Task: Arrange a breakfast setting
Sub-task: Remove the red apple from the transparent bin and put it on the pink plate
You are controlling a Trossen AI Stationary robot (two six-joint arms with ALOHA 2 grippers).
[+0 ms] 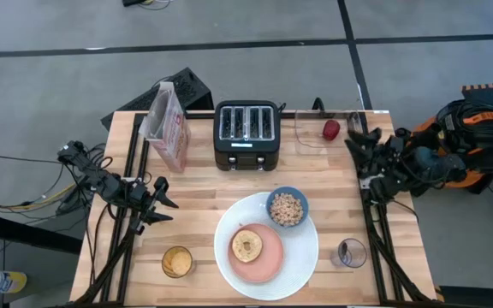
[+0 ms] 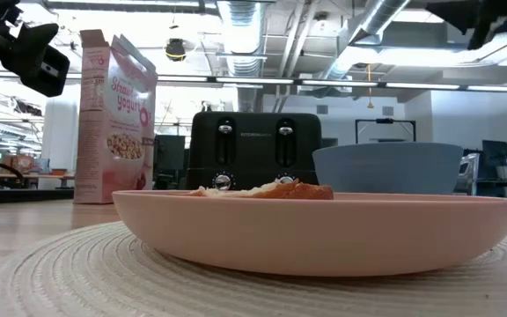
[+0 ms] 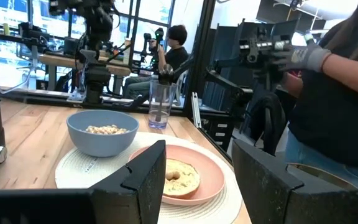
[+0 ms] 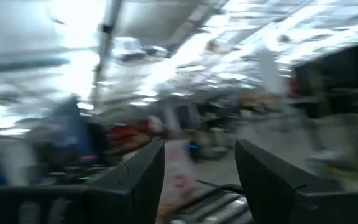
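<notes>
Nearest the low camera sits the pink plate (image 2: 324, 231), resting on the woven white plate (image 1: 305, 259) with the toasted bagel half (image 1: 247, 245) lying flat at its centre. Just behind it, on the white plate's far rim, stands the blue bowl (image 1: 288, 207), filled with pale cereal. A glass of amber drink (image 1: 177, 262) stands beside the plates on the left arm's side; a clear glass (image 1: 351, 252) holding what looks like the dark spoon (image 3: 159, 109) stands on the right arm's side.

Left jaws (image 1: 162, 204): open and empty, hovering above the tabletop (image 1: 204, 184); the plates lie directly ahead of them, near, as the left wrist view confirms.

Right jaws (image 1: 359, 147): open and empty, raised at the far right edge, the wrist view pointing out into the room. The small red fruit (image 1: 331, 129) lies just beside these jaws, toward the toaster (image 1: 246, 134), in what appears to be a clear container (image 1: 315, 130).

Farther back stand the toaster and a pink cereal box (image 1: 166, 125). A person (image 3: 347, 93) stands beyond the tabletop.

Judgement: the fruit is probably the remaining item. It is roundish, with no clear long axis, and the right arm is much the nearer; the plates lie well away from it, toward the left jaws.
</notes>
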